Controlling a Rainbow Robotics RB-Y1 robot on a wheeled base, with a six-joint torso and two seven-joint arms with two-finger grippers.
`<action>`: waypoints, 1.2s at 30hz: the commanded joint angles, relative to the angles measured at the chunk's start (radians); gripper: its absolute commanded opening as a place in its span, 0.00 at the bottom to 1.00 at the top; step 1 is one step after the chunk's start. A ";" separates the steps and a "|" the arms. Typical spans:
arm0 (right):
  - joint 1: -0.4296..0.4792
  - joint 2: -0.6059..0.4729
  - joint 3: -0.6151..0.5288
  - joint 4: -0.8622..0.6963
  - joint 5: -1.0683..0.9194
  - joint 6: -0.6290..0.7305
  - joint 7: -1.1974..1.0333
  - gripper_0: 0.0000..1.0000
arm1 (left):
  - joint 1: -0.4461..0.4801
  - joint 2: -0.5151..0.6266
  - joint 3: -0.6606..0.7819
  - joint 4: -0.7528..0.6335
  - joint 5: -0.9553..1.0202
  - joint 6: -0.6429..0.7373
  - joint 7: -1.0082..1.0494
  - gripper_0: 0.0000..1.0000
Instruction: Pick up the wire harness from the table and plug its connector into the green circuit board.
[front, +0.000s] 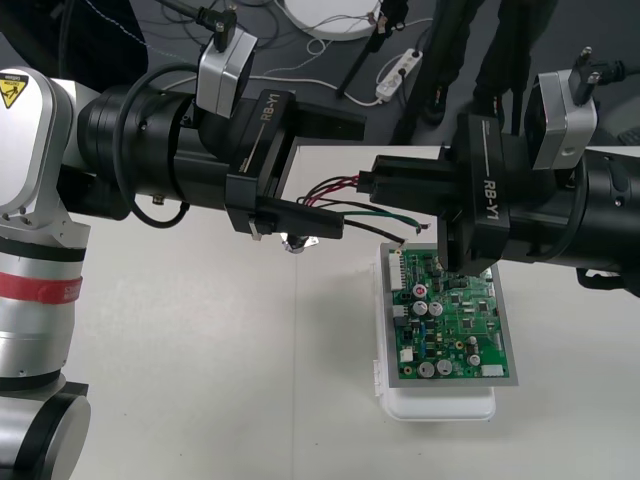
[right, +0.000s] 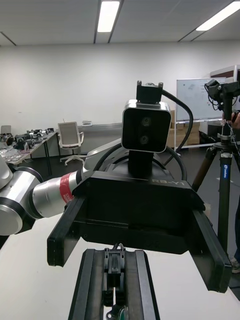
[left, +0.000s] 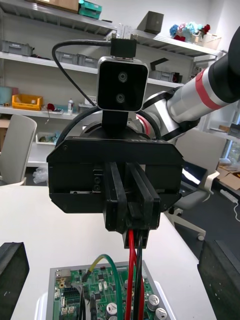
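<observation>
My right end effector (front: 372, 186) was pinched on the wire harness (front: 375, 222) at centre frame, up off the bench (front: 200, 350), with the black plug (right: 115, 264) clamped between its fingers. The left end effector (front: 348, 178) stood spread wide, one finger on each side of the right's tip, holding nothing. The plug was not in the green circuit board (front: 455, 320).

My biggest worry was those two end effectors nested so close together. Any sideways correction with the right could have knocked a left finger and twisted the plug in the grip. The round metal socket (front: 298, 242) dangled just under the left's lower finger. I judged its weight could tug the wires, or a loop could snag that finger as I descended. The loose wires trailed by the board's upper-left corner and could have caught on the capacitors (front: 421, 292).

As for room, the bench was bare across the lower left, which suited backing the left arm away. The right arm crowded the board's upper right, the bench's far edge ran close behind at the top, and the white base (front: 440, 405) sat at lower centre.
</observation>
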 joint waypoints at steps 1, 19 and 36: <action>-0.036 0.017 0.013 -0.020 0.007 0.007 -0.040 0.00 | -0.048 -0.024 -0.021 -0.020 0.018 0.035 -0.091 1.00; -0.037 0.024 0.016 -0.017 0.007 0.013 -0.040 0.00 | -0.046 -0.024 -0.021 -0.019 0.019 0.037 -0.102 0.94; -0.036 0.024 0.018 -0.017 0.009 0.013 -0.040 0.00 | -0.046 -0.024 -0.021 -0.019 0.044 0.040 -0.099 0.00</action>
